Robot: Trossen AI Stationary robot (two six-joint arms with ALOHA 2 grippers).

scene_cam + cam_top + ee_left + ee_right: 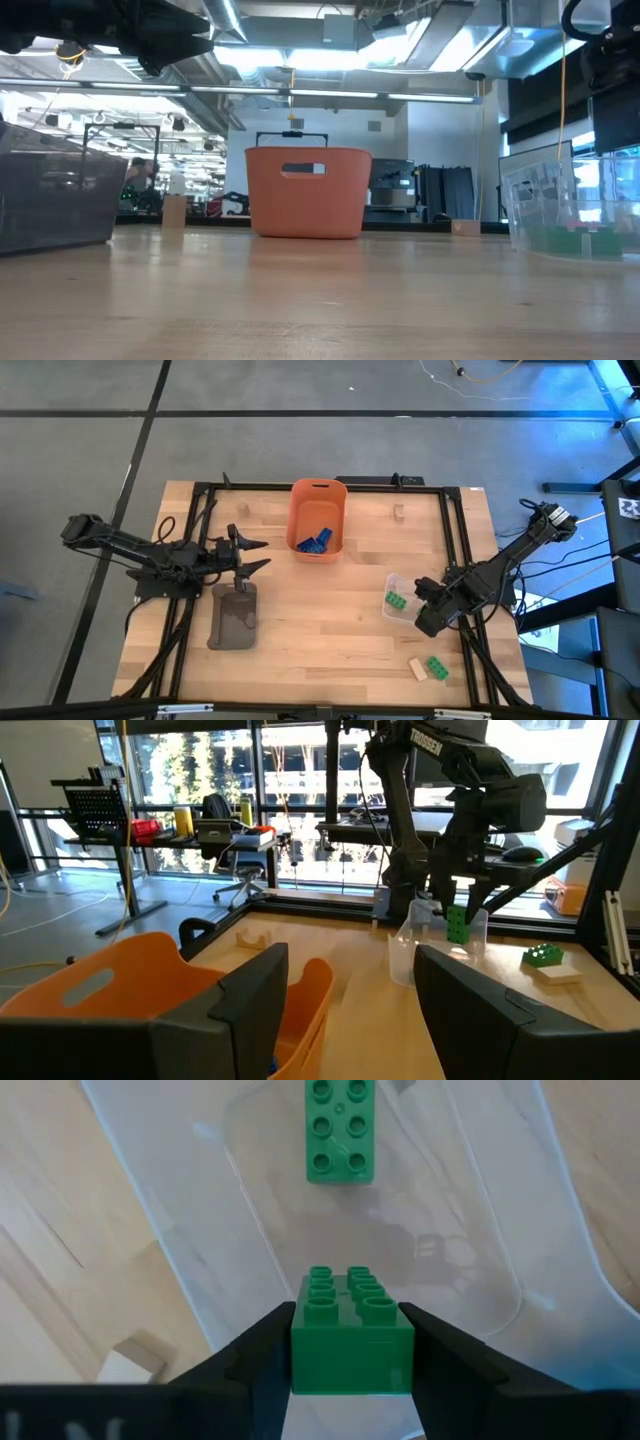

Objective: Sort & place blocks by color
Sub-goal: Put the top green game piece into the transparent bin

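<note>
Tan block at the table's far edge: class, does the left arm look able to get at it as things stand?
Probably not easily. The tan block lies beyond the orange bin, which stands between it and the left gripper. That gripper is open and empty, but would have to go over or around the bin.

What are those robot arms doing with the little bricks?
They are sorting bricks by colour. The right gripper has a green brick between its jaws, right over the clear tub, where another green brick already lies. Blue bricks sit in the orange bin. The left gripper waits with open jaws beside the grey tray. One more green brick and a tan one lie on the table.
</note>
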